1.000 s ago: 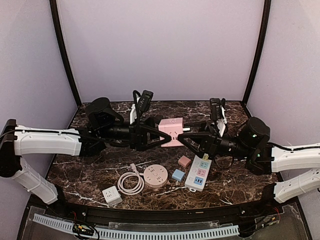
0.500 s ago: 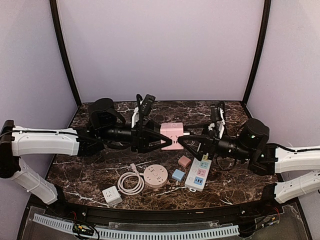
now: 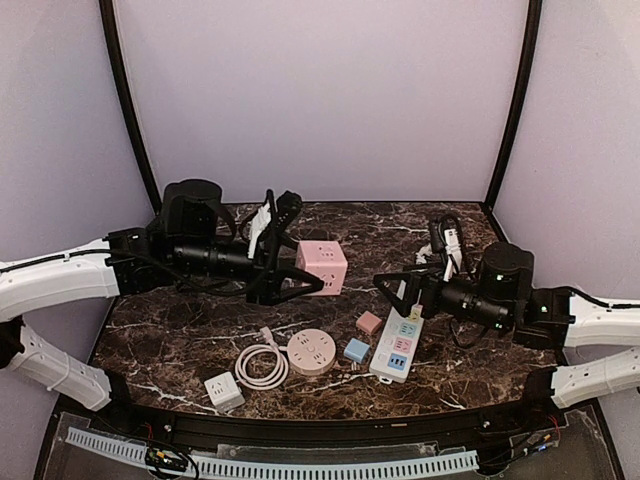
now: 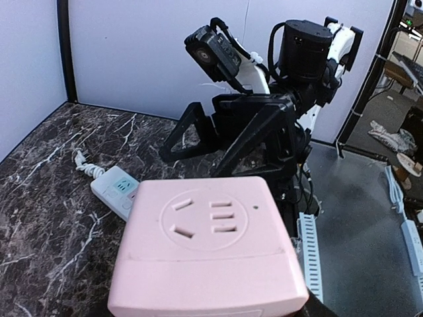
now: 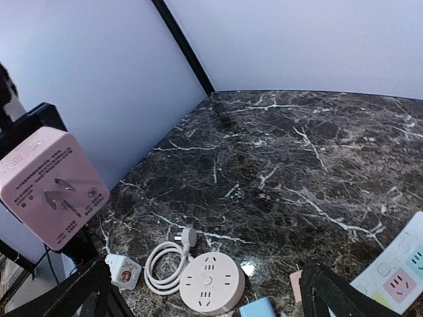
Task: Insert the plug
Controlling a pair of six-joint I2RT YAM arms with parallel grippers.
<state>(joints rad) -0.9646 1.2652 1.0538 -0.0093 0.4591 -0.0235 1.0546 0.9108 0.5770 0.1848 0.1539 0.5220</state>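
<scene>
Top external view: the left gripper (image 3: 300, 278) pinches the pink cube adapter (image 3: 322, 266) between its fingertips, lifted off the table (image 3: 190, 345); the right gripper (image 3: 390, 296) hangs spread and empty, facing it but apart; the cube's prongs (image 5: 63, 191) stand bare, so insertion, perhaps into the white power strip (image 3: 397, 345) just beneath the right gripper, seems wholly left to do.

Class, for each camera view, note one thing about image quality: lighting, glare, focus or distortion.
Top external: even, soft light, sharp, no hard shadows on the marble table. Left wrist: the pink cube socket looms large, its near edge soft. Right wrist: a bright glare spot on the marble beside the round power strip; its own fingers show as dark silhouettes.
</scene>
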